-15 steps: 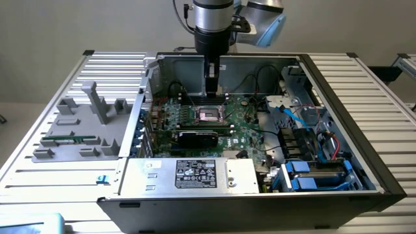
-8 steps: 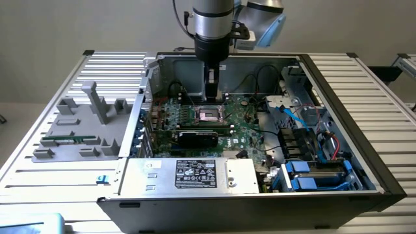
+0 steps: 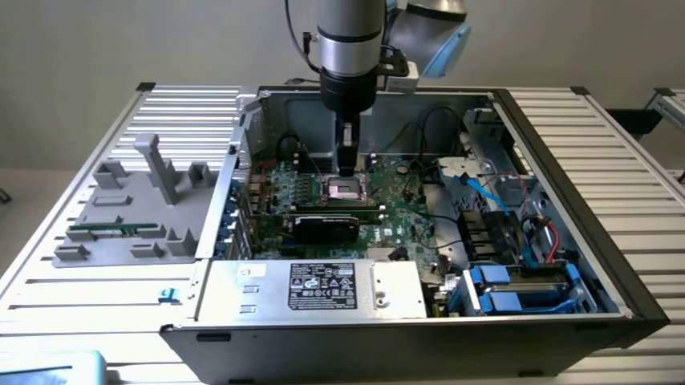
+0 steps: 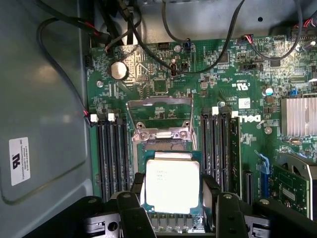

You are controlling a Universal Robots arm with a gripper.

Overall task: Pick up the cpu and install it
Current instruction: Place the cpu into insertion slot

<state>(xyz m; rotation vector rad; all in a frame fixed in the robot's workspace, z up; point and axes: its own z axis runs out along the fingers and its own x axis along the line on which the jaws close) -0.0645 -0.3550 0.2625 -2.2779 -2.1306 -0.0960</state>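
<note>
The cpu (image 4: 171, 185), a pale silver square chip, lies between my gripper's (image 4: 172, 187) two black fingers (image 4: 137, 187), which press against its opposite edges. It sits right over the motherboard socket (image 4: 148, 138), whose metal load plate (image 4: 161, 106) is swung open. The chip does not rest in the socket but hovers above it. In the exterior view my gripper (image 3: 347, 167) reaches straight down inside the open computer case (image 3: 557, 160), with its tip just above the socket (image 3: 345, 191).
Memory slots (image 4: 113, 153) flank the socket on both sides. A black graphics card (image 3: 326, 227) lies in front of it, beyond that a power supply (image 3: 321, 287). Cables (image 4: 148, 44) cross the board. A grey fixture (image 3: 128, 208) stands outside the case at the exterior view's left.
</note>
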